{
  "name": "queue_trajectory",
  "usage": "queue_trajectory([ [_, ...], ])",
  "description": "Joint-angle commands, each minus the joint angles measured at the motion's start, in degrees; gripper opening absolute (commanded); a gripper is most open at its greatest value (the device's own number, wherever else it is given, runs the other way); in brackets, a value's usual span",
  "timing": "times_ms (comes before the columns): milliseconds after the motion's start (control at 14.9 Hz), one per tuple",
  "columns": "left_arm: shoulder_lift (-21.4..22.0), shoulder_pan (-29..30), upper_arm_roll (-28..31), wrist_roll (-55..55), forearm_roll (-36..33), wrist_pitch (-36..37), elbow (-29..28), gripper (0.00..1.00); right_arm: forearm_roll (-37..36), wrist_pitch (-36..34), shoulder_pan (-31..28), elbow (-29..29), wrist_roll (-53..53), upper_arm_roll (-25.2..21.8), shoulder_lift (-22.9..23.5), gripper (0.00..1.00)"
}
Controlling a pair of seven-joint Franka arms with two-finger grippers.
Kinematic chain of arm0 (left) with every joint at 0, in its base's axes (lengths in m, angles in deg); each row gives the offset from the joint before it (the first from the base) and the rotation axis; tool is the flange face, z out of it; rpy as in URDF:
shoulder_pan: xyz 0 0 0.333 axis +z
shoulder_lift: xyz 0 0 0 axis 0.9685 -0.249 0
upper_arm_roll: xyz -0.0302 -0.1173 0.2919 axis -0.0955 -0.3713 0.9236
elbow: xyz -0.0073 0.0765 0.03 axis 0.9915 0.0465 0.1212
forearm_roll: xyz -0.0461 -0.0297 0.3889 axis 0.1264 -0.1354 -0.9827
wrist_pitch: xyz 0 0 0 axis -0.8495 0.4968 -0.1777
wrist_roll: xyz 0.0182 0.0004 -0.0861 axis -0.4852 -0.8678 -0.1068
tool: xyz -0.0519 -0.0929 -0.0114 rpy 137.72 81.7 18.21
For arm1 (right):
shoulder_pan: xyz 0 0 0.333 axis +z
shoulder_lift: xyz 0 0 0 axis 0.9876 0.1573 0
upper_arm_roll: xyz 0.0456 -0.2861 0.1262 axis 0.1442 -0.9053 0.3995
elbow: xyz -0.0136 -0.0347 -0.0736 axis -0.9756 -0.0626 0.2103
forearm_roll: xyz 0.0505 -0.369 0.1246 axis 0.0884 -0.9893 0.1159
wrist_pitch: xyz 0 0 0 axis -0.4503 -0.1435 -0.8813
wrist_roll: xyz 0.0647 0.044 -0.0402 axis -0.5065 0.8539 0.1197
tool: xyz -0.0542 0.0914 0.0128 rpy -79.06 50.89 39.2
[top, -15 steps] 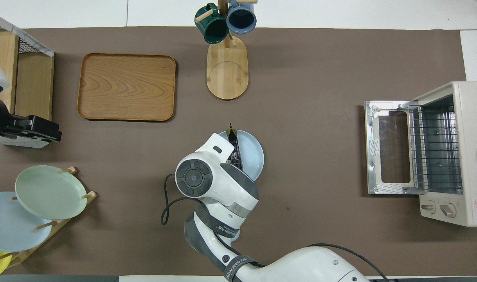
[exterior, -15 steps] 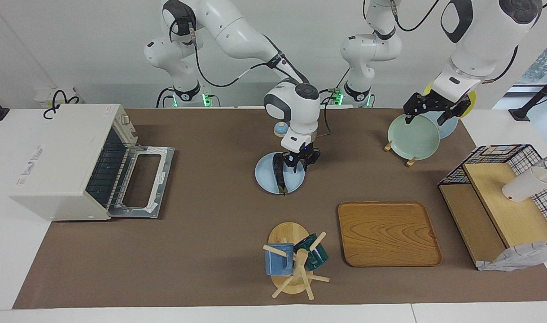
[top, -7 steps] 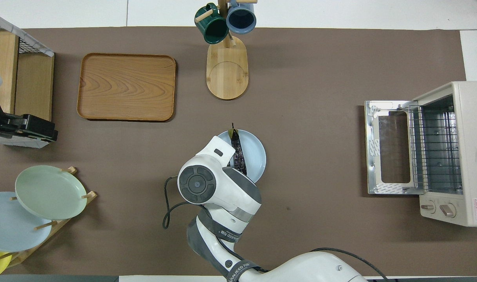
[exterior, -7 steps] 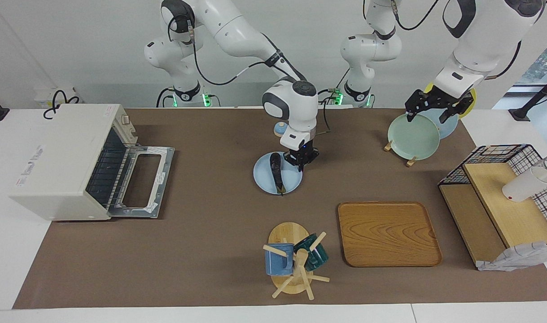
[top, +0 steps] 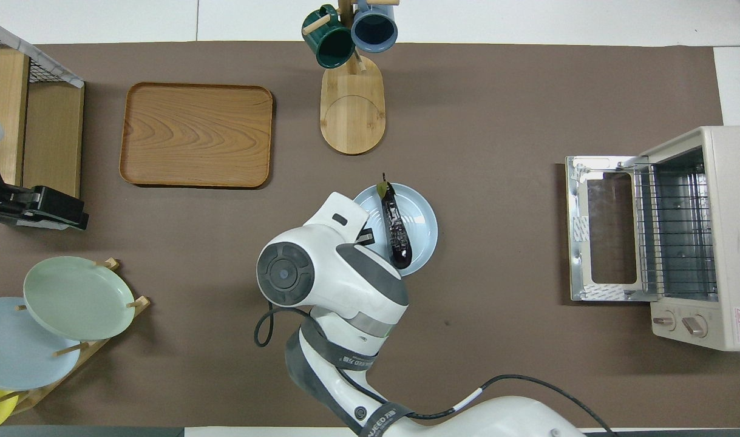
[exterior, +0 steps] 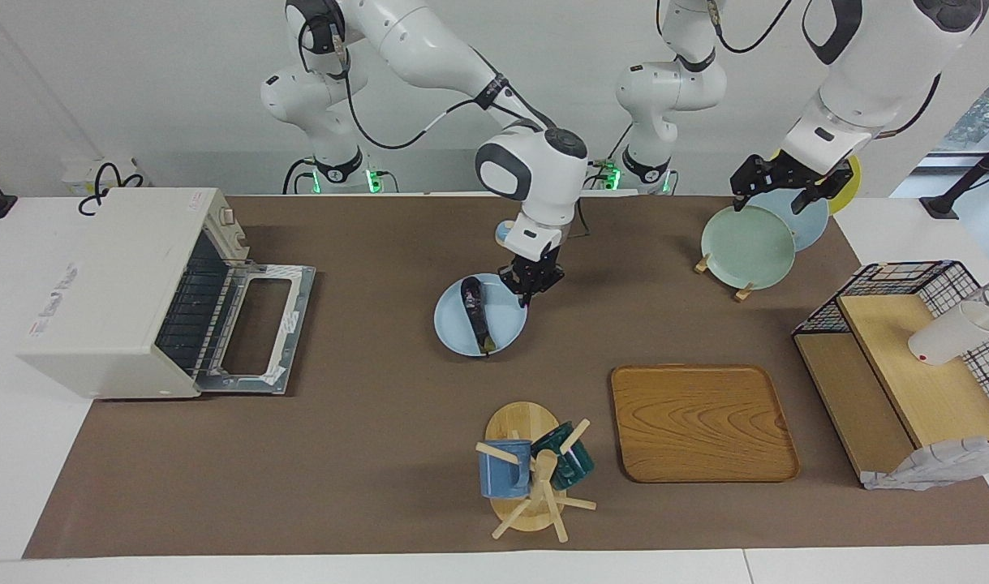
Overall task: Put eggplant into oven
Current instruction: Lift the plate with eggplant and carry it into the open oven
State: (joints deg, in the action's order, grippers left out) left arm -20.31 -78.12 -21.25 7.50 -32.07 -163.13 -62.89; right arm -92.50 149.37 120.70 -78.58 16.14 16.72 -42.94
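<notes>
The dark purple eggplant [exterior: 476, 312] lies on a light blue plate [exterior: 502, 326] at mid-table; both also show in the overhead view, the eggplant [top: 396, 233] and the plate [top: 421, 224]. My right gripper [exterior: 528, 290] is shut on the plate's rim at the edge toward the left arm's end. The cream oven [exterior: 105, 284] stands at the right arm's end of the table with its door [exterior: 259, 328] folded down flat and its wire rack showing [top: 673, 230]. My left gripper [exterior: 770, 195] hangs open and empty beside the plate rack.
A plate rack with a green plate [exterior: 746, 247] stands near the left arm's base. A wooden tray [exterior: 701, 422] and a mug tree [exterior: 531, 474] lie farther from the robots than the blue plate. A wire shelf [exterior: 908, 365] holds a white cup [exterior: 952, 332].
My right gripper has moved the blue plate, with the eggplant on it, a short way toward the oven. My left gripper has lifted slightly beside the plate rack.
</notes>
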Motion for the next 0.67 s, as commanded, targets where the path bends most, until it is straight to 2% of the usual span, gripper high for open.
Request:
queue_trajectory([
  [0, -0.7, -0.1, -0.2, 0.0, -0.2, 1.6, 1.9, 1.00, -0.2, -3.0, -6.5, -3.9, -9.7, 0.6, -7.1, 0.00],
  [335, -0.7, -0.5, -0.1, -0.7, 1.2, 2.1, 3.1, 1.00, -0.2, -3.3, -15.6, -19.8, -20.0, 0.6, -19.9, 0.00],
  [603, -0.4, -0.5, -0.1, -0.4, 1.0, 1.4, 2.9, 1.00, 0.3, -3.0, -28.3, -25.7, -35.6, 0.6, -26.3, 0.00],
])
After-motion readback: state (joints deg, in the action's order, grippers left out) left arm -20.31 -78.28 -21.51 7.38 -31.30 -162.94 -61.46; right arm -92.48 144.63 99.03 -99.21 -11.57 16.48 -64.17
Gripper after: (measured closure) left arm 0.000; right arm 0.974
